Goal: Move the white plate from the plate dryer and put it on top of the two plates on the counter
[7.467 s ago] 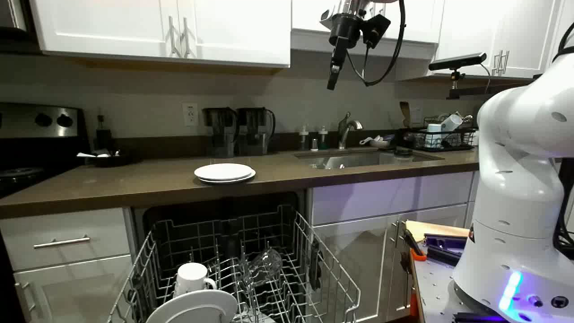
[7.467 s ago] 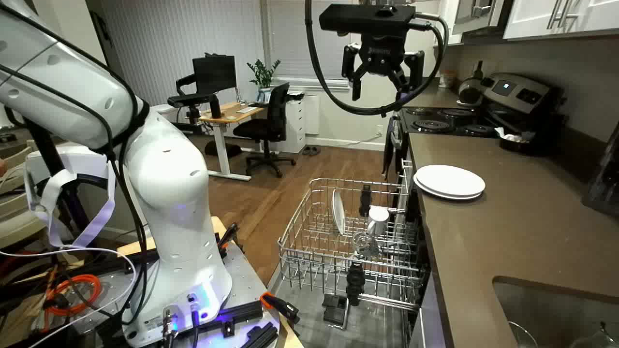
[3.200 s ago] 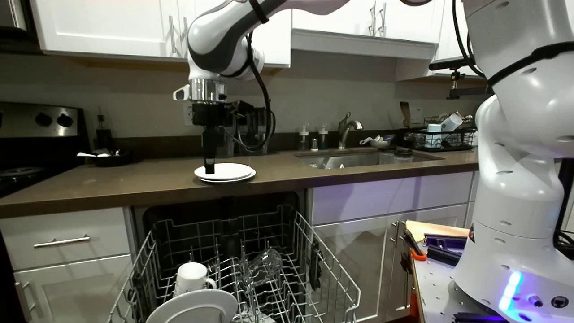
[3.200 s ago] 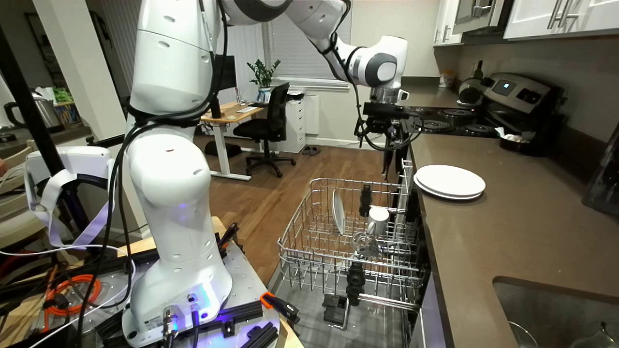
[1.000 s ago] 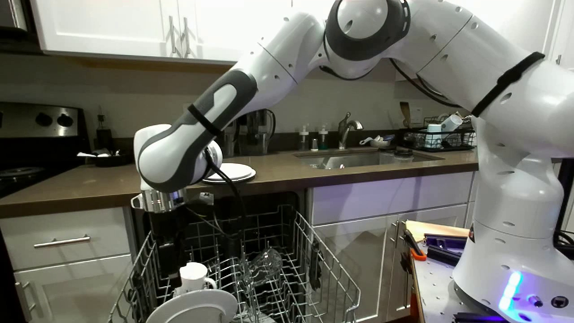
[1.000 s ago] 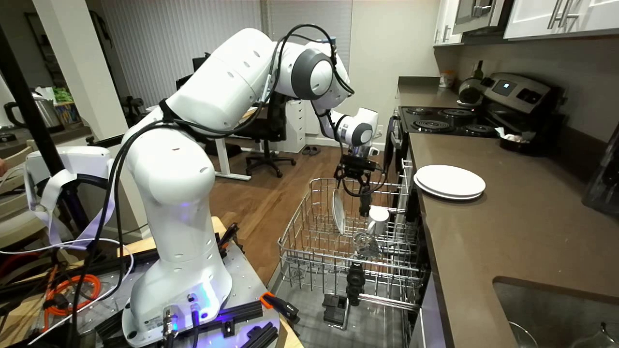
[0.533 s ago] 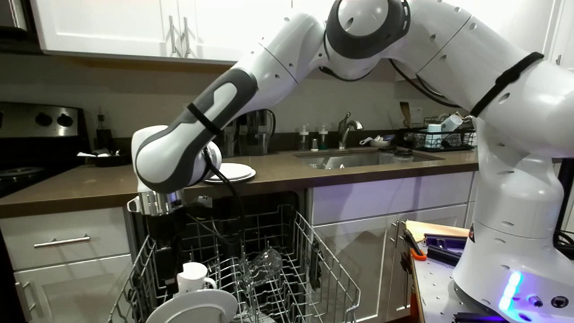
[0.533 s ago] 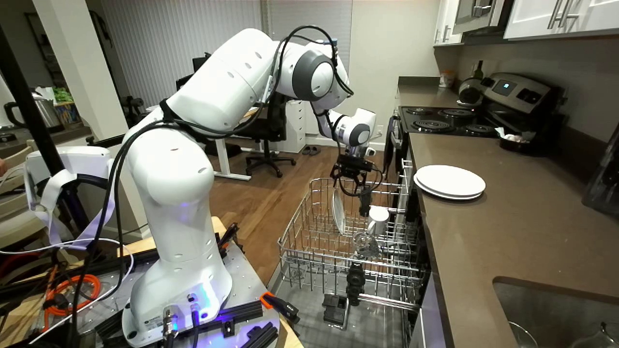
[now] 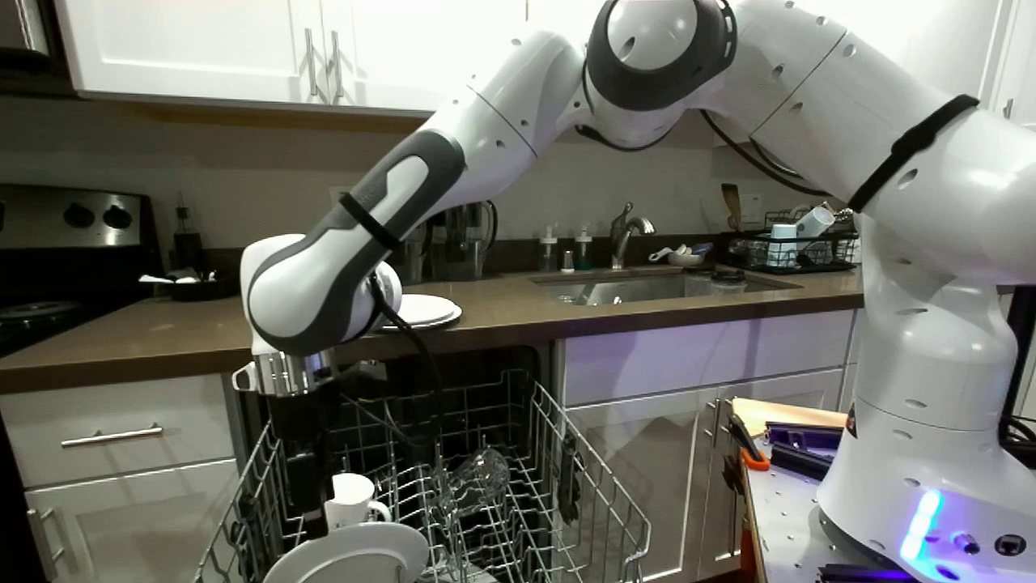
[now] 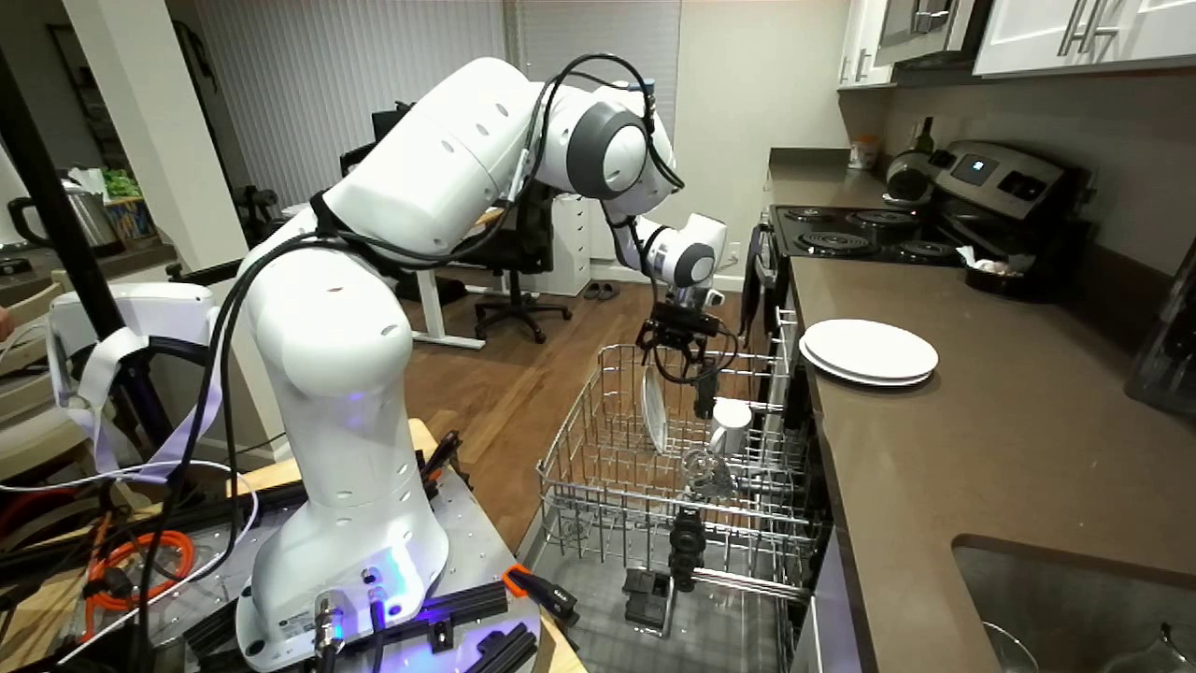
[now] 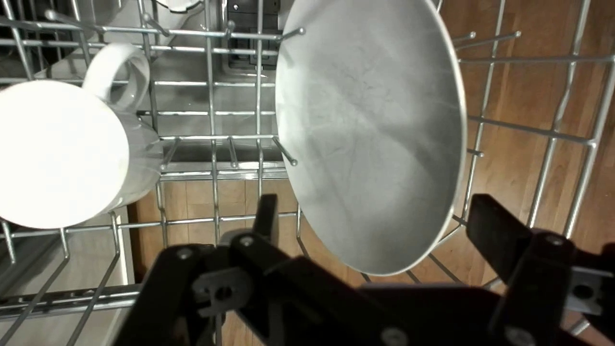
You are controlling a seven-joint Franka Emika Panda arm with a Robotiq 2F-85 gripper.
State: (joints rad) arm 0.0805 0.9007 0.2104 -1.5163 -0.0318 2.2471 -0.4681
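1. White handled mug point(image 11: 55, 154), left of the black two-fingered pincer point(image 11: 374, 211).
2. Grey metal-wire plate dryer point(image 11: 213, 138), below the pincer.
3. Round white plate point(image 11: 370, 134), on edge, seen between the pincer's parted fingers.
4. Two stacked white plates point(image 10: 869, 350), pincer's right, both exterior views.

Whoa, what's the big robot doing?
A white robot arm has its black gripper near a round white plate standing on edge in a grey metal wire rack. The gripper is open, so it isn't holding the plate yet. Two stacked round white plates sit on the brown counter; that first plate should go on top.
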